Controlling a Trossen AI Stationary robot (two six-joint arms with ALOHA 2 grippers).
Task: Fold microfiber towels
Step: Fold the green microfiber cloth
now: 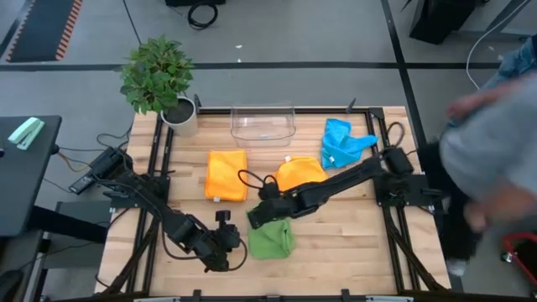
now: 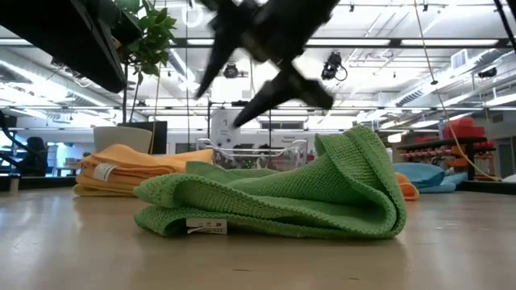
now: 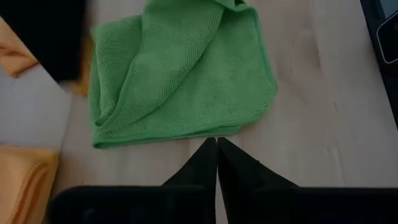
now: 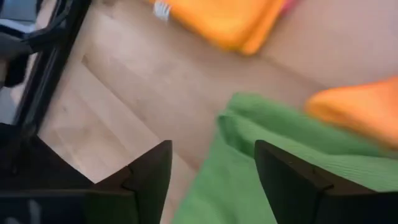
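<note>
One green towel (image 1: 271, 240) nearest, folded on the wooden table (image 1: 336, 243) at the front edge; left gripper (image 1: 225, 248) just beside its left side, fingers together, holding nothing; right gripper (image 1: 257, 215) above its back edge, fingers apart, empty; farther back two orange towels (image 1: 227, 174), one folded at left, one (image 1: 299, 174) under the right arm; blue towel (image 1: 342, 143) and clear bin (image 1: 263, 122) farthest

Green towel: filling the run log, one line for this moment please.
green towel: folded, on table | right pincer: open, above it | left pincer: shut, beside it
</note>
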